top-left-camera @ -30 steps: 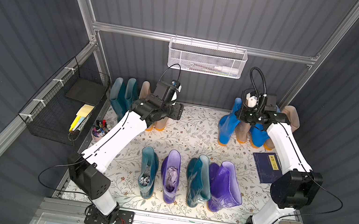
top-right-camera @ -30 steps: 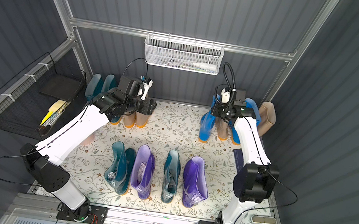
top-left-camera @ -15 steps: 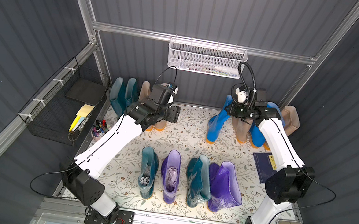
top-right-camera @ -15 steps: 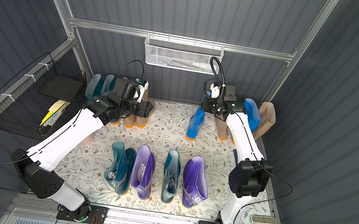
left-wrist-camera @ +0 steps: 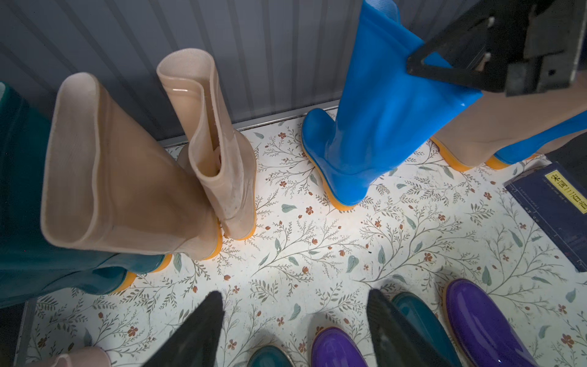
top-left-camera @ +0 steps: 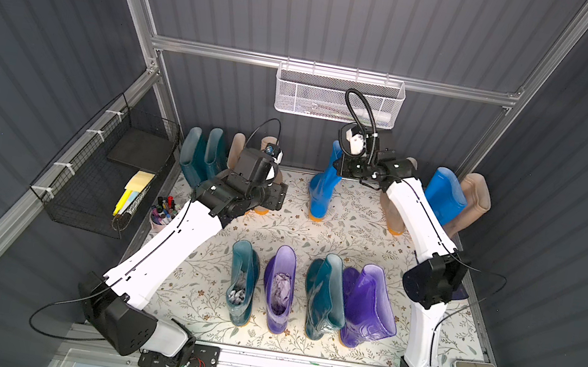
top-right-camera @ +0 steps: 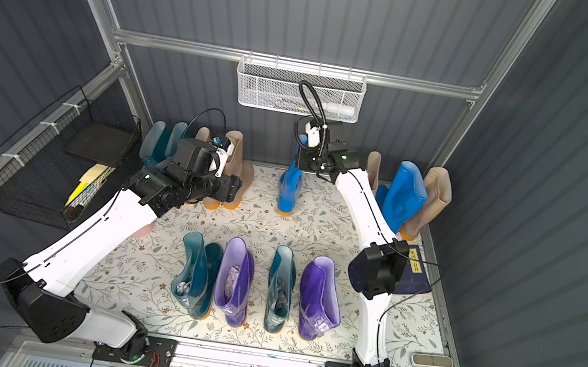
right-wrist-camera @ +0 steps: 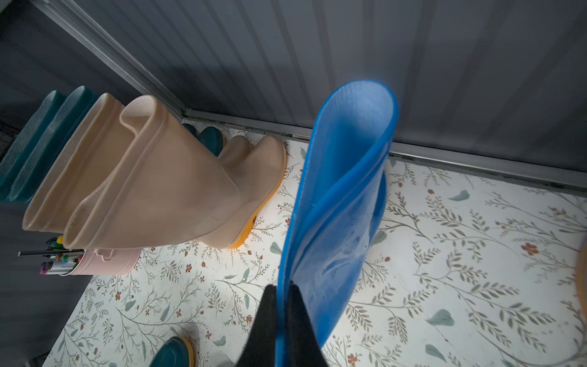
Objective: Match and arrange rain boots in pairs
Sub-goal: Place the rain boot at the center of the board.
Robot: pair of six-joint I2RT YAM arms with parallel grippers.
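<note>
Where unmoved since a second ago, marked same. Back-left corner: dark teal pair, upright, same; beige pair just beside, same. Left gripper: fingers well apart as before, empty, over bare floral mat near beige pair. Bright blue boot: tilted, cuff pinched flat between right gripper fingers, carried leftward, now apart from right-hand group, mid back wall; sole on or just off mat, cannot tell. Back right: beige boot, second blue boot, beige boot, same. Front row: teal boot, purple boot, teal boot, purple boot, same.
</note>
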